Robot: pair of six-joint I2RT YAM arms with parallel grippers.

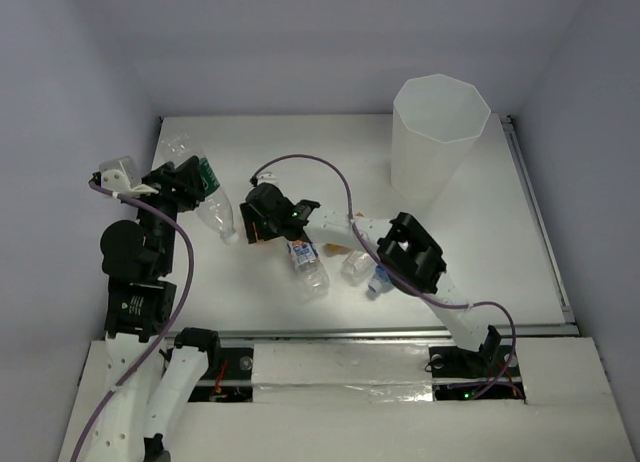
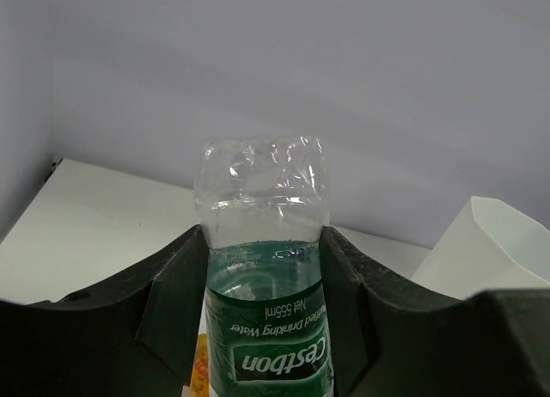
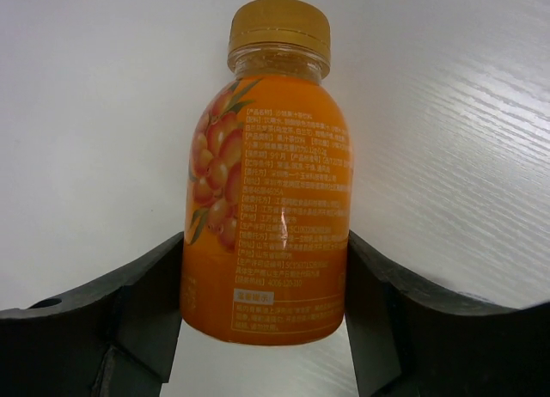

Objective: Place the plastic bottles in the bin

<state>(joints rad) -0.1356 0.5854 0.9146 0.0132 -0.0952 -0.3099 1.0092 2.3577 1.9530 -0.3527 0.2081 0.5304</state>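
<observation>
No bottles seen in bin (image 1: 430,172) yet.
Left fingers (image 2: 172,294) clamp green-labelled bottle (image 2: 266,328); right fingers (image 3: 146,302) clamp orange bottle (image 3: 266,156); other bottles (image 1: 308,267) beside right fingers.

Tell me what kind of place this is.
Probably a robotics lab test cell: a white table boxed in by plain walls, two robot arms mounted at its near edge, and staged bottles with a bin.

Bright, even overhead light, soft shadows, glare on the table (image 1: 500,262); all views sharp.
</observation>
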